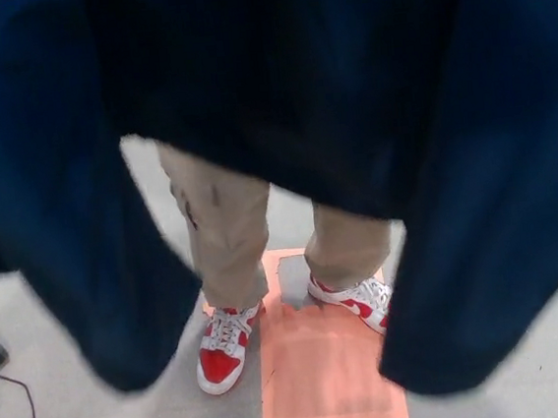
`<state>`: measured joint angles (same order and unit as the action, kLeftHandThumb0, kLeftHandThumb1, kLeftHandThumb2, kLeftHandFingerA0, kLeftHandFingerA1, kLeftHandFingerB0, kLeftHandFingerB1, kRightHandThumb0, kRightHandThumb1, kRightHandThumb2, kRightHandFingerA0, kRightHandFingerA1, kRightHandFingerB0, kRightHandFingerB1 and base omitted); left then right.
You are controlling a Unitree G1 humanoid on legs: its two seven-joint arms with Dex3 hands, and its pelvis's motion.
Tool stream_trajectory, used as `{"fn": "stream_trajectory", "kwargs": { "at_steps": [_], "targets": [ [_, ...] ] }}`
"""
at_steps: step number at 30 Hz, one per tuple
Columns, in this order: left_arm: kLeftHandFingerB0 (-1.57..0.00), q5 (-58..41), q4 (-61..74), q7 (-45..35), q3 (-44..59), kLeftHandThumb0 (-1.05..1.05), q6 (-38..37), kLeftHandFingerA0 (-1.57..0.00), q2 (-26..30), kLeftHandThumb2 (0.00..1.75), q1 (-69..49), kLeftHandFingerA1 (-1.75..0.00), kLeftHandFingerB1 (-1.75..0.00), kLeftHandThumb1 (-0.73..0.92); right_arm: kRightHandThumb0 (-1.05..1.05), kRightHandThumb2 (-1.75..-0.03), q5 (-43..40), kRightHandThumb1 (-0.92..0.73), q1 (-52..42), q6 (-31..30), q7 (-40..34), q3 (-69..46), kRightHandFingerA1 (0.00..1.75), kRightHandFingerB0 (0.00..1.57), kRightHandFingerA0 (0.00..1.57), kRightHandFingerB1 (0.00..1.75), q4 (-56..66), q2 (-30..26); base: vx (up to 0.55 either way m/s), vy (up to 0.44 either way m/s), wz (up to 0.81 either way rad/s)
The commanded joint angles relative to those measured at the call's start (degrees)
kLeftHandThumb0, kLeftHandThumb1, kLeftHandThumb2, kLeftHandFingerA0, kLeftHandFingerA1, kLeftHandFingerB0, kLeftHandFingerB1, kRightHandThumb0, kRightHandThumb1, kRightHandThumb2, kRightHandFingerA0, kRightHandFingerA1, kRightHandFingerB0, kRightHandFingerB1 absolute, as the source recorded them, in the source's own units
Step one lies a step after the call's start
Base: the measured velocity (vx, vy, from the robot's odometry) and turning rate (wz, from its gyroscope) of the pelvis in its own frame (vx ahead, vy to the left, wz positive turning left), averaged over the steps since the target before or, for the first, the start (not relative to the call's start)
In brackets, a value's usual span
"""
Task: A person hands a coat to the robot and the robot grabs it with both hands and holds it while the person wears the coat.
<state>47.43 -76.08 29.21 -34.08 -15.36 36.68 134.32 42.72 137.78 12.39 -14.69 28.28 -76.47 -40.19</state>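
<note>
Navy cloth of the coat (471,151) fills the top and both sides of the head view, hanging in two panels close to the camera. Between them stand the person's tan trousers (227,234) and red-and-white sneakers (222,351) on an orange floor mat (325,382). Neither robot hand shows, so their grip cannot be told. Holding well likely means keeping the collar high, level and steady while arms find the sleeves.

A: Coat (427,106) hangs across the top, panels dropping left and right. Person's legs (227,234) between the panels.
B: Floor?
A: Shoes (223,348) straddle the floor mat (325,382). Cable (12,413) far left.
</note>
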Motion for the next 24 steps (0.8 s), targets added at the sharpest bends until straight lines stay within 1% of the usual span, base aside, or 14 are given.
{"fn": "stream_trajectory", "kwargs": {
  "at_steps": [1, 6, 11, 12, 15, 19, 20, 21, 23, 24],
  "targets": [
    [-0.66, 1.35, -1.79, 1.64, 0.73, -0.41, 3.29, -0.91, 3.88, 0.63, -0.04, -1.75, -1.63, 0.76, -0.44, -0.63, 2.44, -0.78, -0.56, -3.84, -2.74, 0.36, 1.75, 0.68, 0.88, 1.60, -1.57, -4.53, 0.00, 0.000, 0.00],
    [-0.64, 1.44, -1.83, 0.76, 1.29, -0.40, 2.71, -0.93, 4.24, 0.63, 0.33, -1.75, -1.70, 0.78, -0.42, -0.63, 3.85, -0.78, -0.34, -4.00, -2.85, 1.67, 1.75, 0.69, 0.87, 1.56, -1.64, -4.80, 0.00, 0.000, 0.00],
    [-0.63, 1.97, -1.85, 0.93, 1.56, -0.39, 3.15, -0.90, 4.08, 0.62, -0.29, -1.75, -1.67, 0.76, -0.42, -0.64, 4.19, -0.79, -0.37, -4.15, -2.14, 2.11, 1.75, 0.70, 0.87, 1.57, -1.77, -4.94, 0.00, 0.000, 0.00],
    [-0.62, 1.98, -1.83, 1.15, 1.63, -0.38, 2.69, -0.90, 4.12, 0.62, -0.64, -1.75, -1.66, 0.74, -0.41, -0.64, 4.21, -0.79, -0.52, -4.02, -1.90, 2.16, 1.75, 0.71, 0.87, 1.54, -1.77, -5.02, 0.00, 0.000, 0.00],
    [-0.61, 2.61, -1.85, 1.17, 1.28, -0.38, 2.58, -0.89, 3.99, 0.62, -1.31, -1.75, -1.66, 0.76, -0.40, -0.64, 4.19, -0.80, -1.02, -3.54, -1.32, 2.09, 1.75, 0.73, 0.89, 1.54, -1.78, -5.35, 0.00, 0.000, 0.00],
    [-0.65, 3.10, -1.79, 2.01, 1.09, -0.36, 2.41, -0.91, 4.53, 0.62, -2.31, -1.75, -1.64, 0.75, -0.40, -0.64, 4.11, -0.80, -1.77, -3.51, -1.47, 1.93, 1.75, 0.73, 0.89, 1.57, -1.79, -4.46, 0.00, 0.000, 0.00],
    [-0.82, 2.99, -1.76, 1.52, 1.18, -0.46, 2.27, -1.21, 4.49, 0.88, -2.43, -1.47, -1.24, 0.57, -0.39, -0.64, 4.04, -0.80, -2.01, -3.40, -1.48, 1.85, 1.75, 0.72, 0.90, 1.58, -1.79, -4.44, 0.00, 0.000, 0.00],
    [-0.82, 2.99, -1.75, 1.58, 1.20, -0.47, 2.34, -1.22, 4.46, 0.87, -2.57, -1.48, -1.24, 0.56, -0.40, -0.64, 3.97, -0.80, -2.11, -3.50, -1.37, 1.78, 1.75, 0.74, 0.90, 1.56, -1.79, -4.37, 0.00, 0.000, 0.00],
    [-0.80, 2.82, -1.75, 0.94, 1.39, -0.48, 2.82, -1.20, 4.35, 0.88, -2.78, -1.47, -1.23, 0.58, -0.40, -0.64, 4.09, -0.81, -2.37, -3.56, -1.41, 1.84, 1.75, 0.75, 0.91, 1.57, -1.79, -4.35, 0.00, 0.000, 0.00],
    [-0.87, 3.12, -1.70, 1.44, 1.16, -0.47, 2.23, -1.21, 4.67, 0.90, -2.91, -1.47, -1.26, 0.58, -0.40, -0.64, 4.52, -0.81, -2.58, -3.82, -1.92, 2.20, 1.75, 0.73, 0.90, 1.60, -1.76, -4.36, 0.00, 0.000, 0.00]
  ]
}}
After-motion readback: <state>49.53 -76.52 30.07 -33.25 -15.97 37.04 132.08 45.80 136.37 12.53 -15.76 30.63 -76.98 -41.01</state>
